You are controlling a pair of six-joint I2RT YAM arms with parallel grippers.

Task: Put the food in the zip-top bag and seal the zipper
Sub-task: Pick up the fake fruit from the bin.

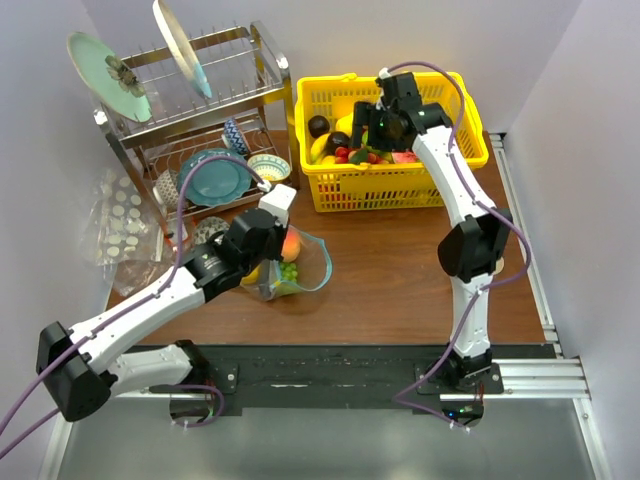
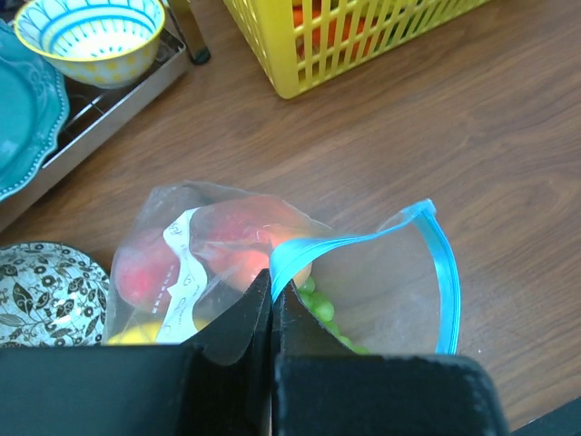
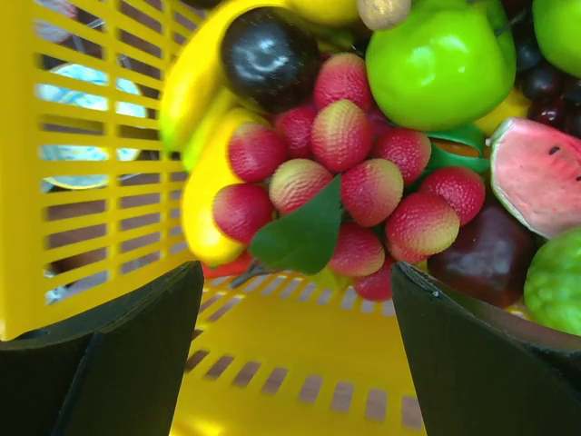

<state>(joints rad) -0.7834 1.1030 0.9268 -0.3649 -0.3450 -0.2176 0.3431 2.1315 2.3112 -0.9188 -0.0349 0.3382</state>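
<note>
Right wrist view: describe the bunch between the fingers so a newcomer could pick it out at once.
Find the yellow basket at the far side of the table, where the right gripper hangs open. Inside lies a cluster of bumpy red-pink berries with one green leaf. Its neighbours, the banana, dark plum and green apple, are all smooth and single.

Near edge of zip-top bag (image 2: 386,286), perhaps more food (image 2: 320,307), behind left fingers (image 2: 182,386)

Zip-top bag (image 1: 303,262) left of basket (image 1: 380,186)
</note>
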